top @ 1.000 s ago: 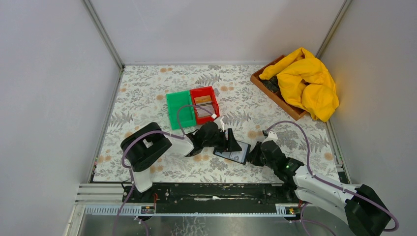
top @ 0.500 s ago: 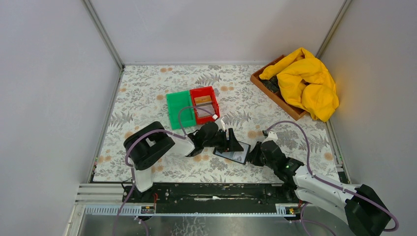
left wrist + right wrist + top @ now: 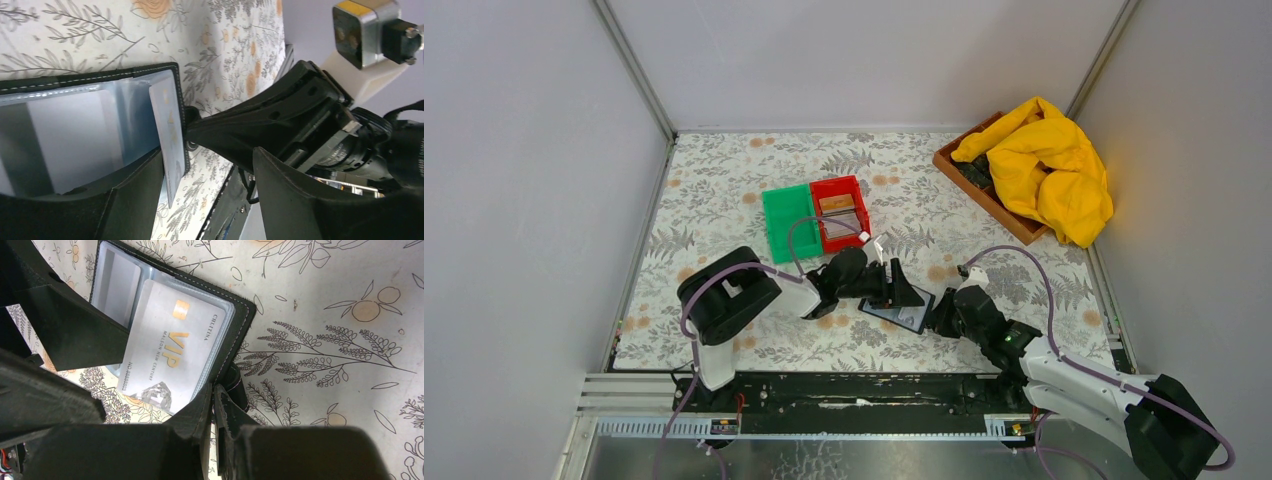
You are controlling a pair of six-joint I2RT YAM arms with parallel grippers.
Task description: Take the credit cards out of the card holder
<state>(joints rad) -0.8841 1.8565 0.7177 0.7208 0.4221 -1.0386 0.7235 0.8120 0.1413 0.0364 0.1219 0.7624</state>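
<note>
Right wrist view — right hand (image 3: 214,392) clamped on the card holder (image 3: 244,315); left hand (image 3: 209,155), fingers apart, straddles the white VIP card (image 3: 172,347) jutting out.

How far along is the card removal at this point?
Done: what looks like a brownish card lies in the red bin. In hand: the right gripper is shut on the card holder's edge, with the holder lying open on the table, and the open left gripper straddles a white card sticking partly out of its sleeve. Left: pull that card free; whether other sleeves hold more cannot be told.
</note>
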